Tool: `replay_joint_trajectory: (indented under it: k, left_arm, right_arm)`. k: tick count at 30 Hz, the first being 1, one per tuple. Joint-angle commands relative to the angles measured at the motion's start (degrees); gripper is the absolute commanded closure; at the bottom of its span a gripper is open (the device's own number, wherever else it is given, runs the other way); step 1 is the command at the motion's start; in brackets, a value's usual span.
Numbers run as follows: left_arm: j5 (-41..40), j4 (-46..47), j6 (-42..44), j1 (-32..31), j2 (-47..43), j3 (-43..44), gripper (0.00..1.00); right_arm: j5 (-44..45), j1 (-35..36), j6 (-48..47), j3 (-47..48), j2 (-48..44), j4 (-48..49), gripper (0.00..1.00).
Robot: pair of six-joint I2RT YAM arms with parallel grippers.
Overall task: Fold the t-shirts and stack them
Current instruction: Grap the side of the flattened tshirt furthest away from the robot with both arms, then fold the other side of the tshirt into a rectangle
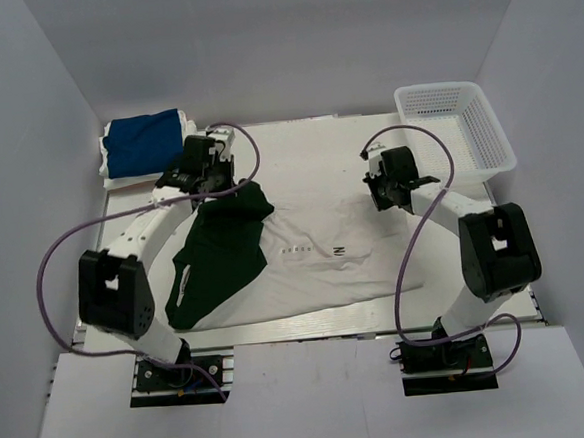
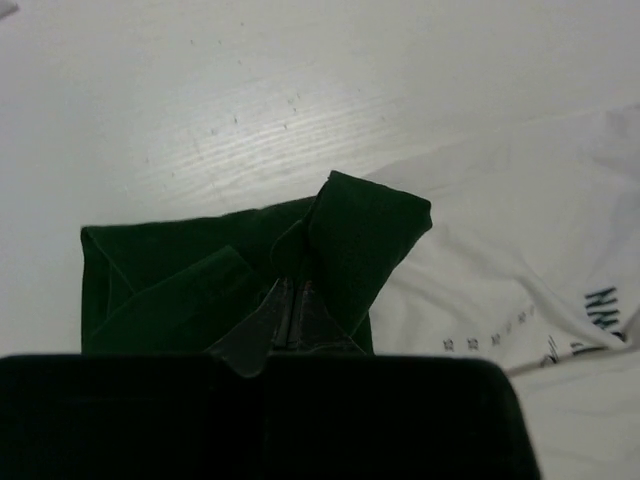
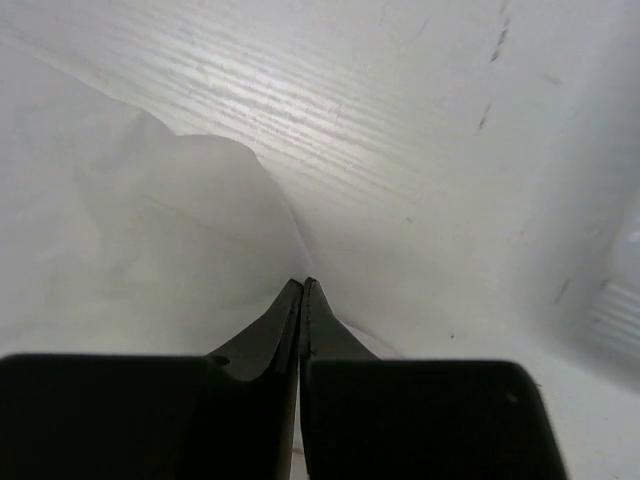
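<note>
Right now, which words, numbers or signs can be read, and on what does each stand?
"N", probably: on the white cloth t-shirt, top view.
Too small to read: row of small dark characters beside it.
Partly hidden, unreadable: larger dark letters, left wrist view.
No text visible: dark green t-shirt, royal blue t-shirt, white plastic mesh basket.

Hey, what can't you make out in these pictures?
Top view: print on the white shirt too small to read; the green shirt covers its left side.
Left wrist view: that print is partly hidden by a fold.
Right wrist view: whether the shut right gripper pinches any cloth; the jaws hide the contact.
</note>
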Motion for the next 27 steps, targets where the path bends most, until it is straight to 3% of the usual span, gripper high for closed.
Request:
replay_joint_trajectory:
  k: [1, 17, 27]
  left_arm:
    - [2.1, -2.0, -6.3, -0.1, -9.7, -4.2, 1.0]
    - [13.9, -18.7, -19.3, -0.1, -31.8, -23.6, 1.0]
    - [22.8, -18.7, -25.6, -0.1, -37.9, -35.1, 1.0]
  right_arm:
    - [1.1, 0.2, 0.5, -2.1, -5.2, 3.8, 1.0]
    - [1.2, 1.7, 5.6, -12.2, -18.8, 5.2, 1.0]
    - [6.8, 3.3, 10.6, -20.5, -25.5, 3.8, 1.0]
